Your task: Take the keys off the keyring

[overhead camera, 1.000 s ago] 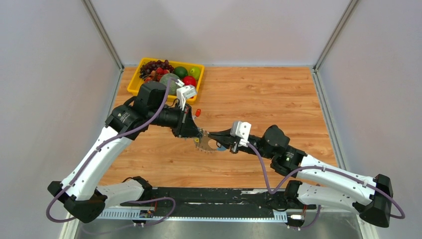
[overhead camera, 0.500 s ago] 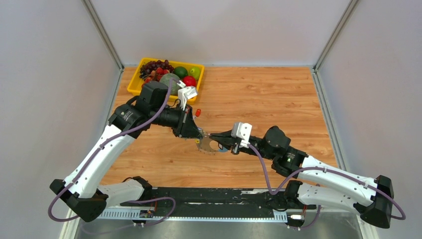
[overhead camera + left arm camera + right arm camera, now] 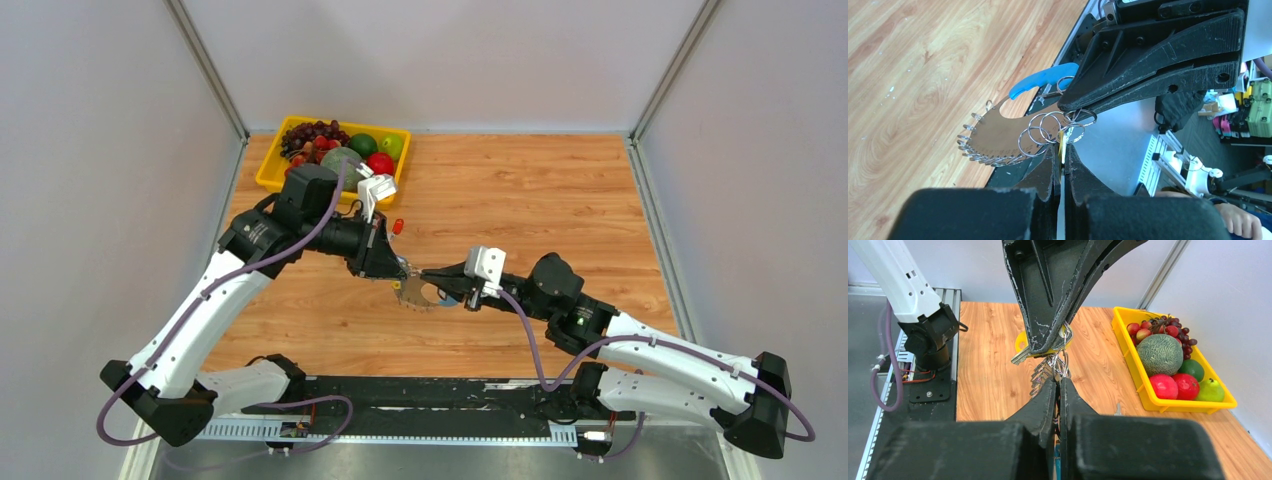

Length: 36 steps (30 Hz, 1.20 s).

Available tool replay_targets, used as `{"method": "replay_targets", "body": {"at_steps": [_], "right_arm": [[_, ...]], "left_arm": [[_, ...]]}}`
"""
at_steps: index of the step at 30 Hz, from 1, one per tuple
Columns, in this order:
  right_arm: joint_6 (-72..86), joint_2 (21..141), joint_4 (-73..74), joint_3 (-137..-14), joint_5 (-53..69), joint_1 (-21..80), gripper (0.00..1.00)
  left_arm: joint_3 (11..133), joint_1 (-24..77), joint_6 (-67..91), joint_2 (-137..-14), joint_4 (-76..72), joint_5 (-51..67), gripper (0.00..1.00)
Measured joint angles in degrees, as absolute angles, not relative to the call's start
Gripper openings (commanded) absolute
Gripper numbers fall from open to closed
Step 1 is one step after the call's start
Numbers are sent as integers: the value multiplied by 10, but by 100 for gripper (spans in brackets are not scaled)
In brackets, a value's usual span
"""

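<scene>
The keyring [image 3: 420,292] hangs above the table between both grippers. In the left wrist view it is a grey loop [image 3: 998,132] with a bright blue strap [image 3: 1040,80], small metal wire loops bristling along its edge, and several wire rings [image 3: 1040,135]. My left gripper [image 3: 400,268] is shut on a yellow-tagged key [image 3: 1062,142] that hangs from one of those rings; the key also shows in the right wrist view [image 3: 1020,347]. My right gripper [image 3: 428,273] is shut on the keyring [image 3: 1050,371] from the opposite side, tip to tip with the left one.
A yellow tray [image 3: 270,170] of fruit stands at the back left, also in the right wrist view [image 3: 1133,365]. A small red-tagged item [image 3: 398,226] lies on the wood beyond the grippers. A small loose key [image 3: 1118,410] lies near the tray.
The left arm has shifted slightly and the keyring has drifted a touch to the right. Both grippers remain shut at the keyring.
</scene>
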<state>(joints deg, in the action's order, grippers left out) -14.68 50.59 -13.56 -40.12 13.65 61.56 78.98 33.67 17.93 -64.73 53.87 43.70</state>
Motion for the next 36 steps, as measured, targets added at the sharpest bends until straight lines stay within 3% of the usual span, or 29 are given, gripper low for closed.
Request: {"method": "replay_targets", "body": {"at_steps": [7,11,14,23,36], "right_arm": [[-147,506,-122,-396,150,612,1],[-148,506,-115,-392,157,611,35],[-149,506,-126,-393,174,613,43],[-154,506,-136,-394,199,615,36],[-150,509,-138,-399,180,615,34]], "left_arm": [[771,334,182,-659,538,451,0],[761,332,191,-666,538,464,0],[760,331,192,-670,529,459,0],[789,329,190,-670,529,435,0],[791,330,175,-663,530,446,0]]}}
